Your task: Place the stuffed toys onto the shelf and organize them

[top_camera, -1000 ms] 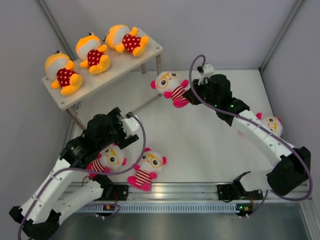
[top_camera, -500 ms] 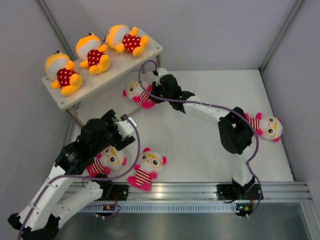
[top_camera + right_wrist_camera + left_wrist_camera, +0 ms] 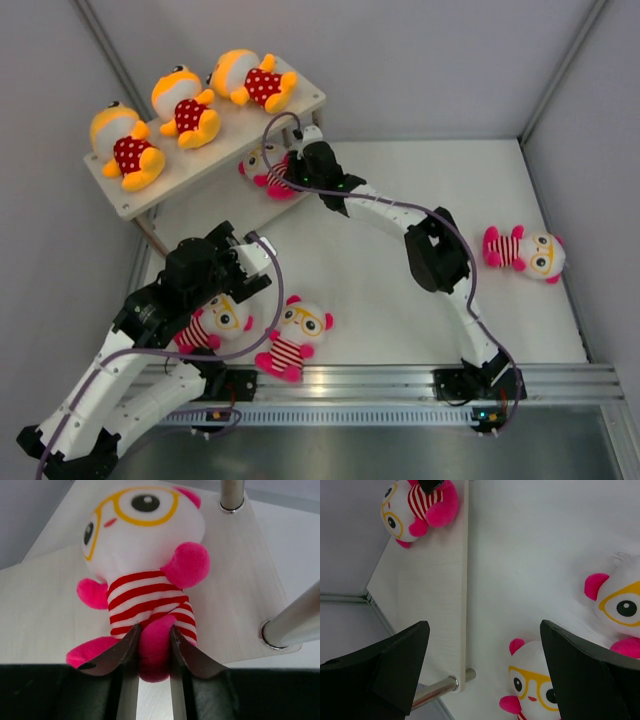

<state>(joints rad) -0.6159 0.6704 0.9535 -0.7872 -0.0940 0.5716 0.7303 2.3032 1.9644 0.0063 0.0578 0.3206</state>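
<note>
Three orange-yellow toys lie on the top board of the shelf. My right gripper is shut on the pink leg of a white-faced striped toy, which lies on the lower board. The right wrist view shows this toy on its back on the board, with the gripper pinching its leg. My left gripper is open and empty above another white-faced toy. The left wrist view shows that toy between the spread fingers, beside the lower board.
A third white-faced toy lies near the front rail, seen also in the left wrist view. A fourth lies at the right wall. Shelf legs stand next to the held toy. Grey walls enclose the table.
My right arm has stretched left and carried the striped toy from in front of the shelf onto the lower board. The left arm has barely shifted.
</note>
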